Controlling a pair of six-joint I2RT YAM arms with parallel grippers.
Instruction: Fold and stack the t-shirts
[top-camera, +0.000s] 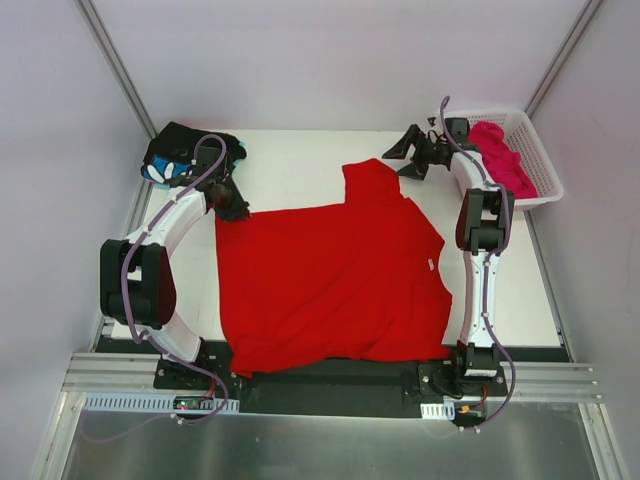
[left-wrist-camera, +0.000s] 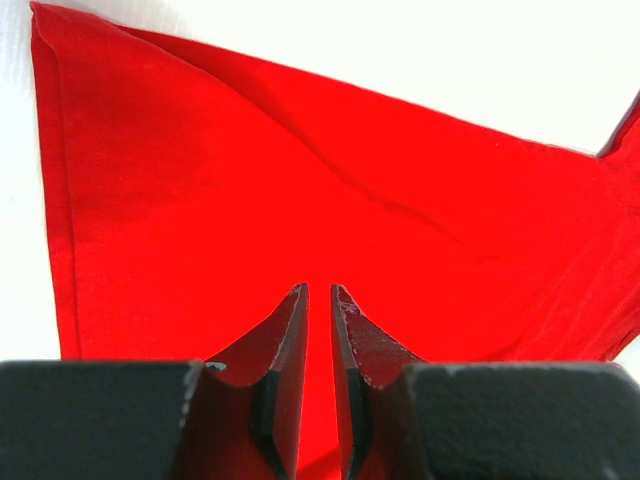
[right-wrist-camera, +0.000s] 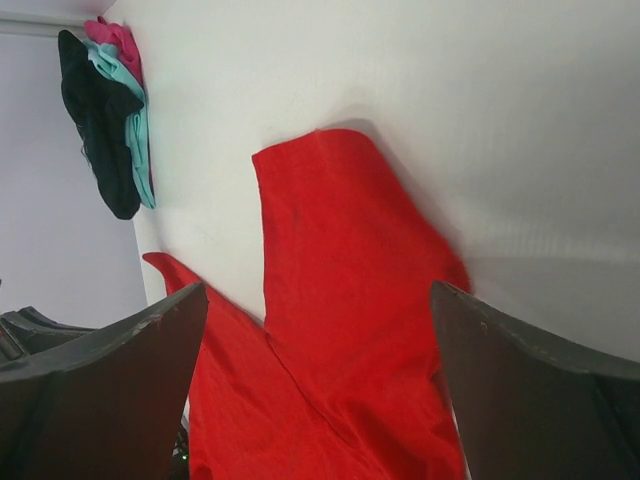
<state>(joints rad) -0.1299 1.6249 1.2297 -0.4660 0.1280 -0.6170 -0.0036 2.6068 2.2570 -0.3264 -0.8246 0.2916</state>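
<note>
The bright red t-shirt (top-camera: 330, 285) lies spread flat across the middle of the table, one sleeve (top-camera: 368, 180) pointing to the back. My left gripper (top-camera: 232, 206) sits at the shirt's far left corner, its jaws (left-wrist-camera: 319, 292) nearly together with nothing in the narrow gap. My right gripper (top-camera: 403, 158) hovers wide open just right of the back sleeve (right-wrist-camera: 330, 230), with nothing between its fingers. The black flower-print t-shirt (top-camera: 185, 155) lies bunched at the back left. The magenta-pink t-shirt (top-camera: 500, 155) is in the basket.
The white lattice basket (top-camera: 545, 180) stands at the back right corner, beside the right arm. Walls close the table on the left, back and right. The arm bases and a black rail (top-camera: 330, 385) line the near edge.
</note>
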